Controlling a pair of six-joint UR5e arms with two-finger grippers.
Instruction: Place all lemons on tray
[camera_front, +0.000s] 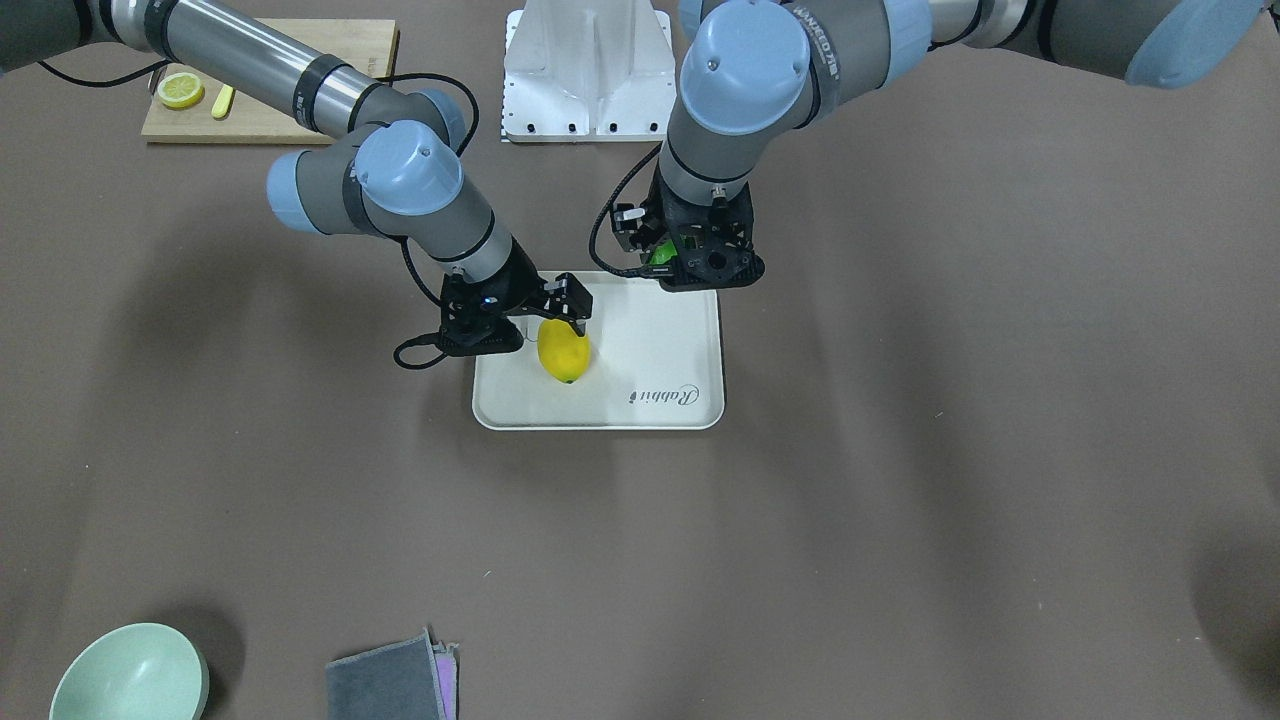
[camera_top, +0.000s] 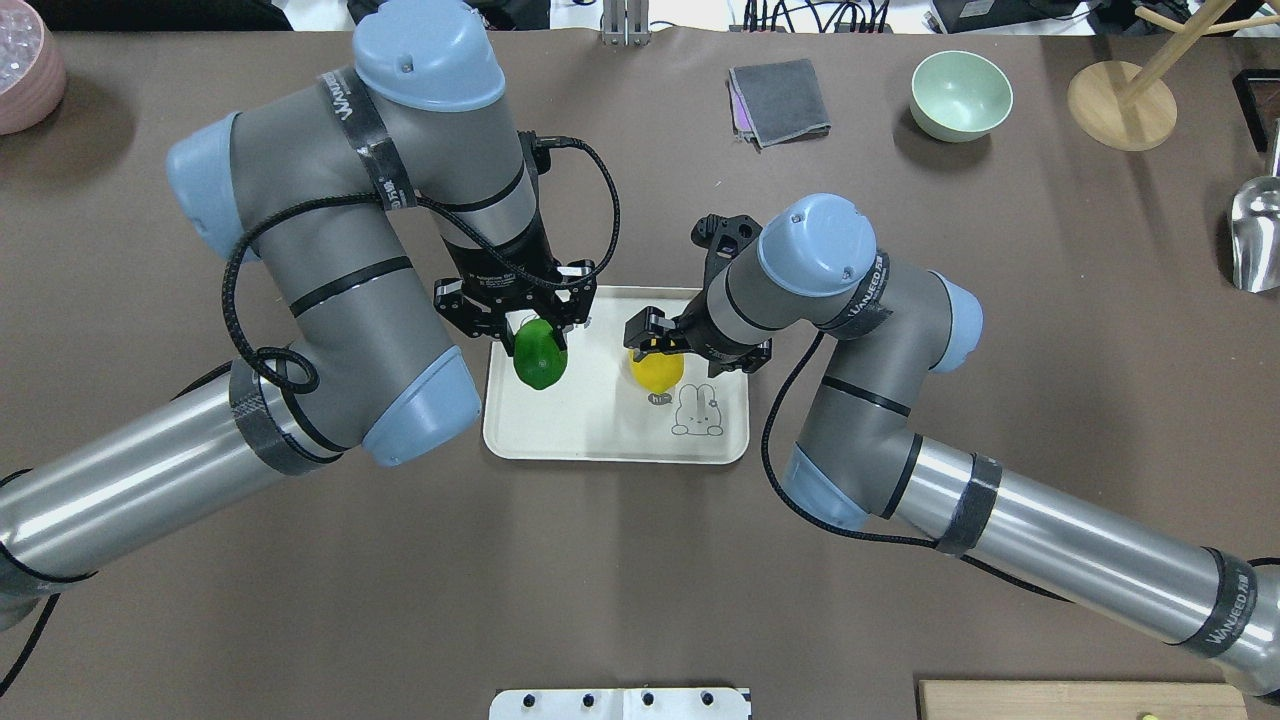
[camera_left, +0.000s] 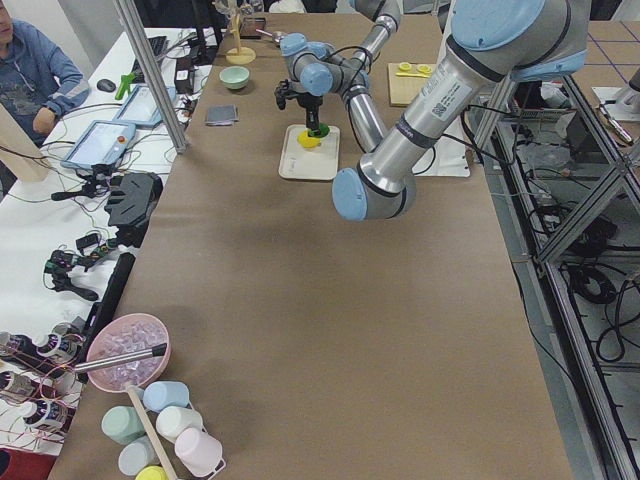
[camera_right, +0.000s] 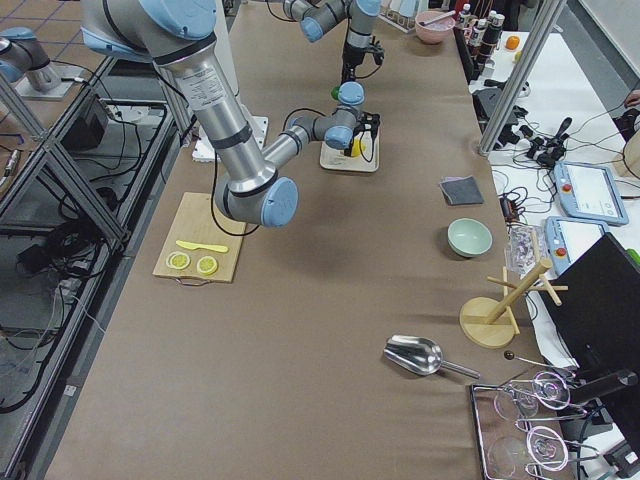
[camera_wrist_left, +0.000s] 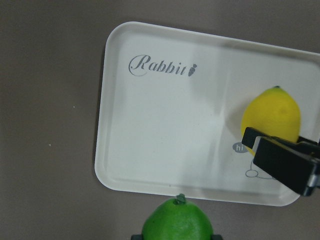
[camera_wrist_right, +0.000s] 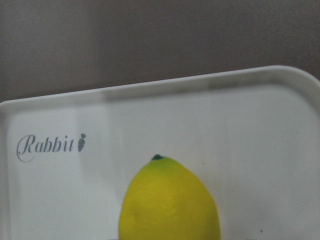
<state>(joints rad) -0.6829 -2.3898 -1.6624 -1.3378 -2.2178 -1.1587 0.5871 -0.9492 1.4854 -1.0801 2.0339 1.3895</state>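
Note:
The off-white tray (camera_top: 600, 440) with "Rabbit" lettering lies at mid-table; it also shows in the front view (camera_front: 655, 330). My left gripper (camera_top: 540, 330) is shut on the green lemon (camera_top: 540, 355) and holds it well above the tray's left edge. The left wrist view shows this lemon (camera_wrist_left: 177, 222) over the tray's (camera_wrist_left: 150, 125) rim. My right gripper (camera_top: 655, 345) is open around the yellow lemon (camera_top: 657, 372), which sits low on the tray beside the bear drawing. In the front view the right gripper's fingers (camera_front: 570, 305) straddle the yellow lemon's (camera_front: 563, 355) top. The yellow lemon fills the bottom of the right wrist view (camera_wrist_right: 170, 205).
A bamboo cutting board (camera_front: 260, 120) with two lemon slices (camera_front: 180, 90) lies near the robot's right side. A green bowl (camera_top: 961, 95) and a grey cloth (camera_top: 780, 100) lie at the far edge. A wooden stand (camera_top: 1120, 105) and a metal scoop (camera_top: 1255, 235) are far right.

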